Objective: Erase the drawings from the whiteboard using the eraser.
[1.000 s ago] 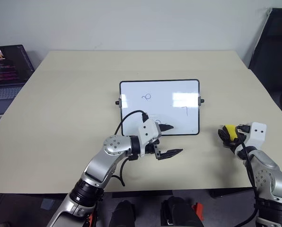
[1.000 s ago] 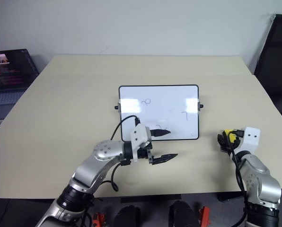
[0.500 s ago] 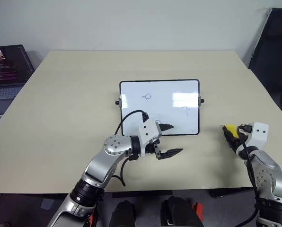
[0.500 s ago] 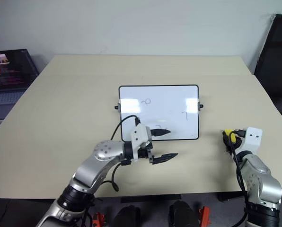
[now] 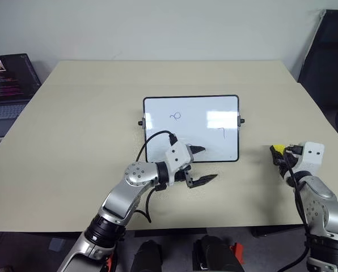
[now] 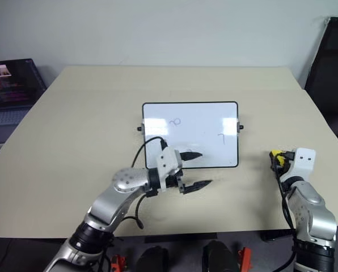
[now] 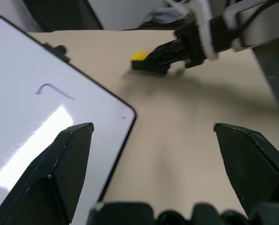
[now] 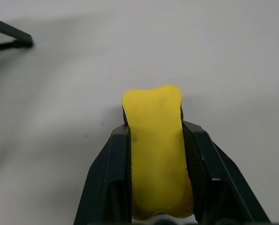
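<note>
Clamping the small yellow block eraser (image 8: 157,159) between its black fingers, the right gripper (image 5: 280,157) sits over bare beige table (image 5: 72,130), apart from the black-framed white whiteboard (image 5: 191,128). Left gripper (image 5: 198,165) spreads wide across the board's near edge, drawings (image 5: 175,116) intact.

Change over the last second. The right gripper (image 5: 278,152), at the right edge of the frame, has gone from spread fingers around the eraser (image 5: 277,149) to fingers pressed against both of its long sides; the right wrist view shows the yellow block squeezed between them. Gripper and eraser now sit slightly higher and further right in the frame than before, raised a little off the table (image 5: 78,130). The left gripper (image 5: 201,165), jaws apart at lower centre, has swung slightly, its fingertips now a little higher in the frame.
</note>
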